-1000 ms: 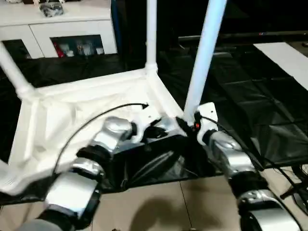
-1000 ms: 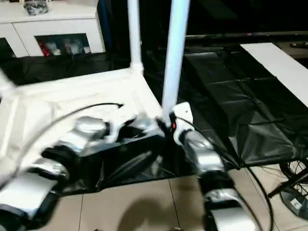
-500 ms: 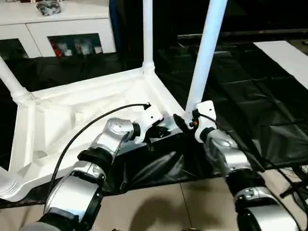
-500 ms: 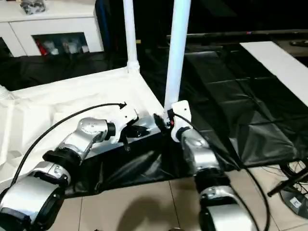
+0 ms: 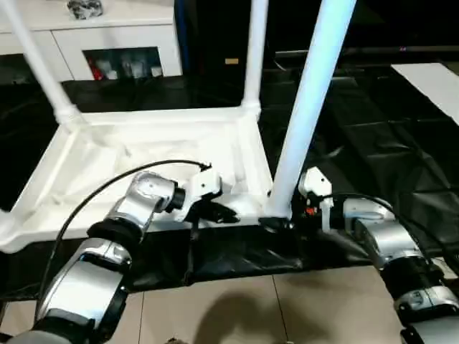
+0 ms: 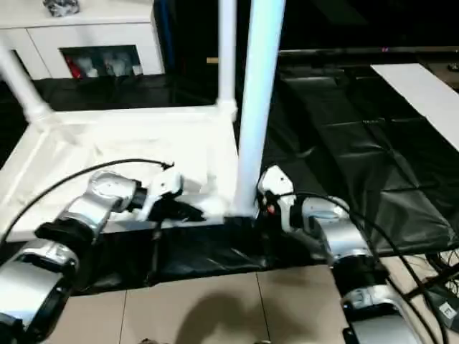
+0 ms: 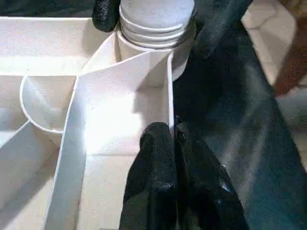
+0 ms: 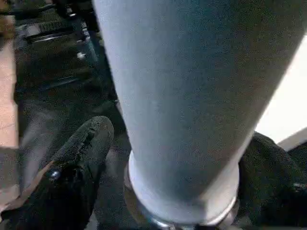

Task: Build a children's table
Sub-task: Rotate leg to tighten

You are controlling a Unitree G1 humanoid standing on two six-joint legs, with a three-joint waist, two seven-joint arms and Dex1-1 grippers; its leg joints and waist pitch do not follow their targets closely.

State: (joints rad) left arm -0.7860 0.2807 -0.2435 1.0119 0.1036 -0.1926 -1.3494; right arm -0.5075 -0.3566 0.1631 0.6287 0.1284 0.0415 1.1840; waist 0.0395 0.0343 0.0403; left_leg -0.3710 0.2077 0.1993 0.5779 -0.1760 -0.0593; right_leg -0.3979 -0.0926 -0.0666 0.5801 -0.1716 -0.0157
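Observation:
The white tabletop [image 5: 143, 147] lies upside down on a black sheet, rim up. Legs stand in its far left socket [image 5: 39, 61] and far right socket [image 5: 254, 50]. A thick white leg [image 5: 312, 107] rises from the near right corner socket [image 7: 156, 28]. My left gripper [image 5: 219, 213] is shut on the near rim just left of that socket; its fingers [image 7: 160, 158] pinch the thin rim wall. My right gripper [image 5: 276, 223] is at the base of the near right leg, with one black finger [image 8: 81, 153] on each side of the tube.
A white cabinet [image 5: 107, 36] stands at the back left. The black sheet [image 5: 373, 129] stretches away to the right, where a flat white board [image 5: 430, 79] lies. Beige floor tiles [image 5: 237, 308] run along the near edge, with cables [image 6: 445, 308] at the lower right.
The whole view has shifted and the tabletop now looks squarer to me. My right forearm now reaches the leg from the right side. My left gripper keeps its hold; my right gripper is open wider than before.

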